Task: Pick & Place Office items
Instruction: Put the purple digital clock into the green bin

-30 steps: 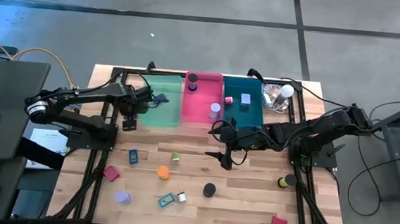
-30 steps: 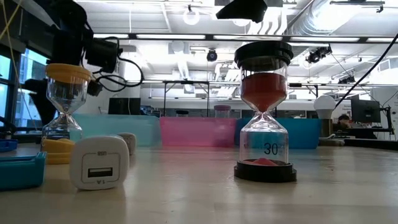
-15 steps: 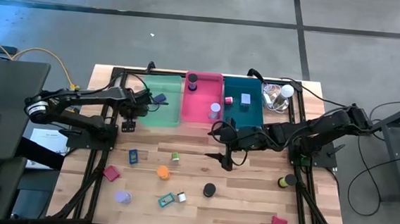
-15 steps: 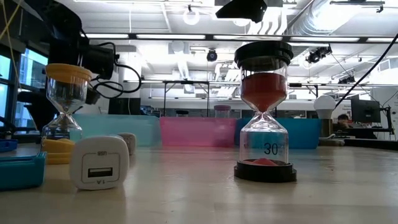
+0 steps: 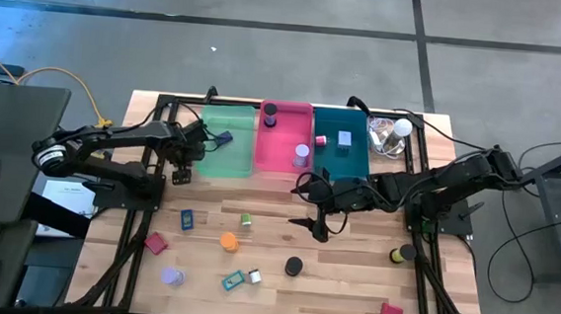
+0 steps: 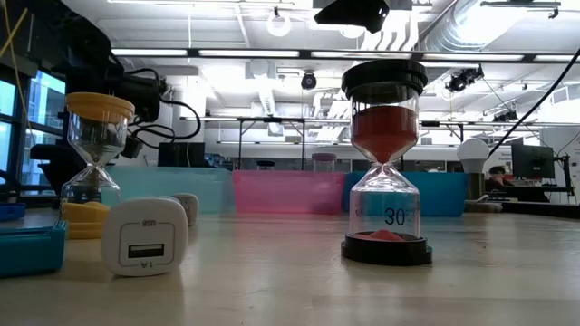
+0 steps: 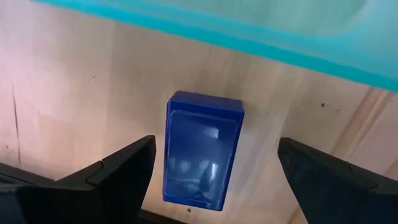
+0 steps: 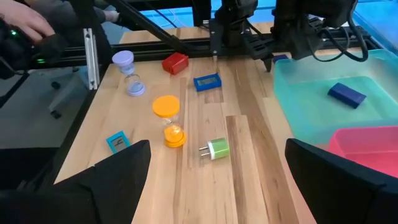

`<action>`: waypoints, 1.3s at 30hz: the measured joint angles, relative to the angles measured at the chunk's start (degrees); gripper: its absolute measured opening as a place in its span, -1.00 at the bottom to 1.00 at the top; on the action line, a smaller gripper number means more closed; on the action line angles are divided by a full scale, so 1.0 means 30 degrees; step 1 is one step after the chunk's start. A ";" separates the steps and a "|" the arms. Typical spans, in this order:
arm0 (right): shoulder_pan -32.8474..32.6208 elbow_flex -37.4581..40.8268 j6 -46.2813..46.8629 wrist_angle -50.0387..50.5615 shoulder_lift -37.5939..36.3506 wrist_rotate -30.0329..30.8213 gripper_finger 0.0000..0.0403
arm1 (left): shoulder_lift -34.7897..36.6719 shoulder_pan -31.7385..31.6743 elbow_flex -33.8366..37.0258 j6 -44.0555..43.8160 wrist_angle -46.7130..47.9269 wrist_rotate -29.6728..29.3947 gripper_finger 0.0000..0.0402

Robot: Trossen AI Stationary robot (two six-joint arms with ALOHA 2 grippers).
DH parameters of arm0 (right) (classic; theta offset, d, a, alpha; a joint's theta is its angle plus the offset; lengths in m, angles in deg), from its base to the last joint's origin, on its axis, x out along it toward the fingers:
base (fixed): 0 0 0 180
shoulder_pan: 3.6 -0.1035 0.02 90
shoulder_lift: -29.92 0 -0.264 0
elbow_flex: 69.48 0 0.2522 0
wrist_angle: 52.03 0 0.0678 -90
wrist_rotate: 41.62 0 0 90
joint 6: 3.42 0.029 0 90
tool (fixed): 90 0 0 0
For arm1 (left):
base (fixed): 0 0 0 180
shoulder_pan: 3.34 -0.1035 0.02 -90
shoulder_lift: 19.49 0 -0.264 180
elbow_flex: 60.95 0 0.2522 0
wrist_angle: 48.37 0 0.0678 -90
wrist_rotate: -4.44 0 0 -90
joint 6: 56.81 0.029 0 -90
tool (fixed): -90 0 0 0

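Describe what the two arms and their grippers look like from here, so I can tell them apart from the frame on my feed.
Both arms are dark, jointed links with black cables looping along them. The left gripper and right gripper each end in two blunt, wedge-shaped black fingers. A silvery ring bands the left arm near its base; no markings are readable.

Bright even overhead lighting; ceiling lamps point(image 6: 279, 23) glare in low view; soft shadows, near foreground blurred

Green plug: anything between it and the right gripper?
Nothing. In the high view, the stretch of table from the green plug to the open right gripper is bare wood. The right wrist view agrees.
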 joint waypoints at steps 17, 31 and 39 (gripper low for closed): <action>0.0000 0.0000 0.0029 -0.0007 0.0000 0.0000 0.80 | -0.0015 -0.0577 0.0290 0.1686 -0.0102 0.0932 0.06; -0.0003 -0.0007 0.0217 0.0472 0.0000 0.0000 0.80 | -0.0102 0.2352 -0.0714 -0.0003 0.3024 -0.2650 -0.28; -0.0124 -0.0007 0.0219 0.0539 0.0000 0.0153 0.80 | -0.0073 0.2613 -0.4305 -0.1797 0.8897 -0.3561 -0.28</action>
